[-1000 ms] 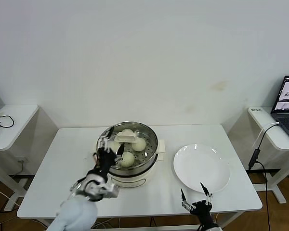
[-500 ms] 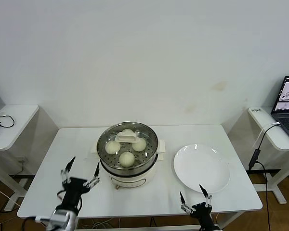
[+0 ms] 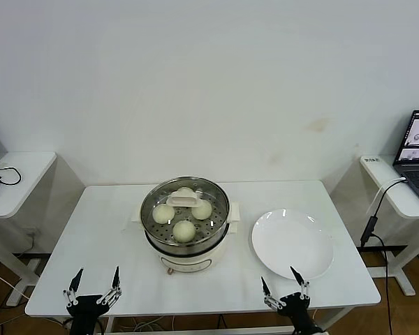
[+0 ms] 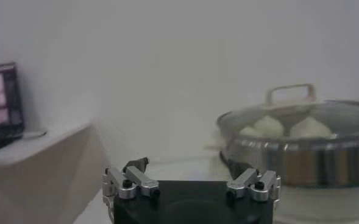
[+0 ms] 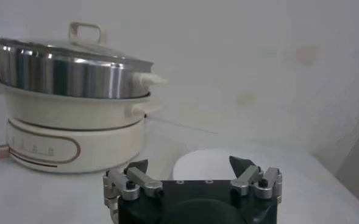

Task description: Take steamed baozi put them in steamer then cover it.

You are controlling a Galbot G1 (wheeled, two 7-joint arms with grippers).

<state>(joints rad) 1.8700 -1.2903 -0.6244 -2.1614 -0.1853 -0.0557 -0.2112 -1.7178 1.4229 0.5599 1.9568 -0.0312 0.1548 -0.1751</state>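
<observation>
Several cream-white baozi (image 3: 184,230) lie in the shiny steamer (image 3: 185,241) on its cream pot at the table's middle, under a glass lid (image 3: 185,201) with a cream handle. Through the lid the baozi (image 4: 269,126) show in the left wrist view. My left gripper (image 3: 94,283) hangs open and empty at the table's front left edge, well clear of the steamer (image 4: 301,155). My right gripper (image 3: 285,280) stands open and empty at the front right edge, just in front of the plate. The steamer (image 5: 72,70) shows off to one side in the right wrist view.
A bare white plate (image 3: 292,244) lies right of the pot. Small side tables stand at both sides, the right one (image 3: 398,192) with a laptop (image 3: 417,157) and a cable hanging down. A white wall is behind.
My left arm has drawn back from the lid on the steamer and dropped to the table's front left edge, gripper open. The right gripper has stayed put.
</observation>
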